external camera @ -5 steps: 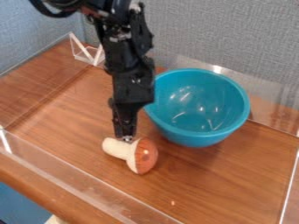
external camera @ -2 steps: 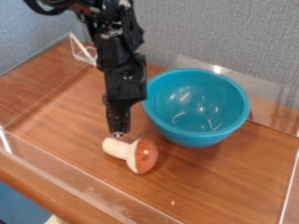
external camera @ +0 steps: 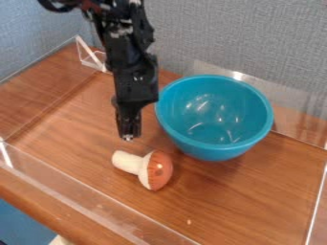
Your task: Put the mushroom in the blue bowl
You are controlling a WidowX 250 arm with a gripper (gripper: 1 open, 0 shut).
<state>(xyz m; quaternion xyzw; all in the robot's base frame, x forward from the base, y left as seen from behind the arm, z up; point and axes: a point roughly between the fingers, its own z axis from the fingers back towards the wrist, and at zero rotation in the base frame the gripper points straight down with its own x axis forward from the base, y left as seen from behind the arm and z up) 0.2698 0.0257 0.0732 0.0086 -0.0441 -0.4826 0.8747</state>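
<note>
Gripper (external camera: 126, 135) closed and empty, pointing straight down, fingertips drawn together above the wooden table (external camera: 64, 105) and just clear of the mushroom (external camera: 144, 167). Shifted since a second ago: then poised low over the stem end, almost touching it; now lifted slightly and displaced up-left in the picture, away from the stem. Mushroom unmoved throughout, lying on its side with cream stem toward the left and orange-red cap toward the right, near the blue bowl (external camera: 217, 117) but outside it and apparently not touching it. Bowl upright, nothing inside. Meaning for the task: no grasp made, pickup not yet begun; closed fingers likely need to open before any descent onto the stem. Hard to make out: the narrow gap between the dark fingertips, blurred against the arm; possibly some contact with the mushroom a second ago, not resolvable. Upper arm cut off at the top edge; clear acrylic walls (external camera: 26, 158) faint.
</note>
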